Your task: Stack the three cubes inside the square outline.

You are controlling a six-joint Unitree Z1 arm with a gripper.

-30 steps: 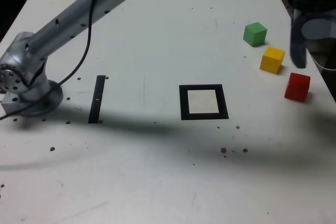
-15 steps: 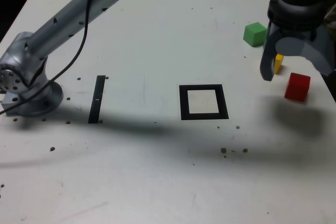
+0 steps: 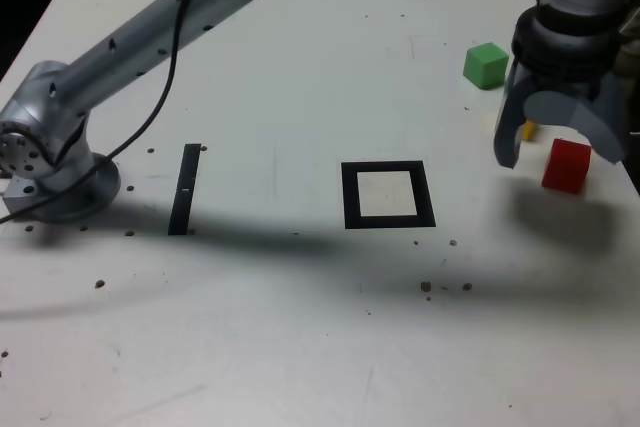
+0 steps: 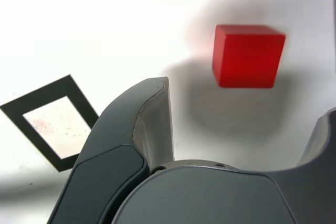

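End effector (image 3: 556, 147) is spread wide open with nothing in it, hanging over the red cube (image 3: 567, 165) at the right edge of the exterior view. Yellow cube (image 3: 528, 130) peeks out behind one finger, and the green cube (image 3: 486, 65) sits upper right. The square outline (image 3: 388, 194) is mid-frame on the white counter (image 3: 300, 67), well apart from all three cubes.

Light falls brightly from above on the white table (image 3: 300, 67), which looks washed out at its far side in the exterior view. The arm (image 3: 150, 37) throws a long soft shadow across the near half of the table, darker under the gripper (image 3: 556, 147) at the exterior view's right. In the wrist view the tabletop is overexposed, the red cube (image 4: 247, 55) is slightly soft-edged, and the close gripper body is sharp.
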